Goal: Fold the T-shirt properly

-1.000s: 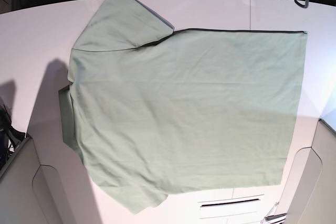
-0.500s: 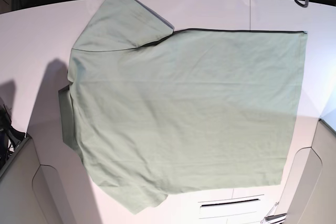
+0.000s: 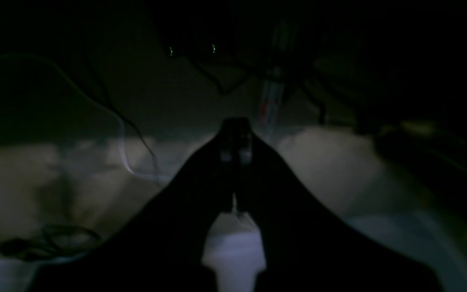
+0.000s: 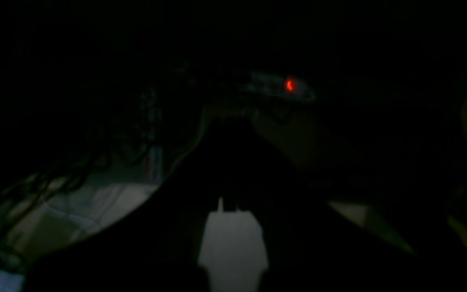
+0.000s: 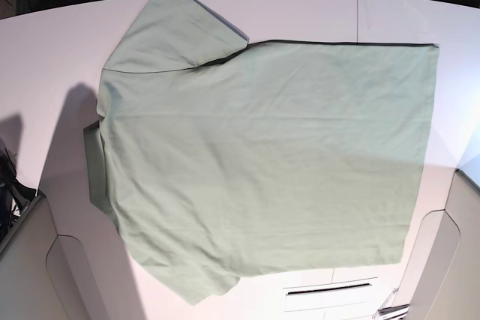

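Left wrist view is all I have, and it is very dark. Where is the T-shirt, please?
Observer: The T-shirt lies spread flat on the white table, collar toward the base view's left.
Operator: Is any gripper touching it?
Observer: No. Neither arm reaches over the cloth in the base view.
Operator: Is the right gripper open?
Observer: The right gripper looks shut, holding nothing.
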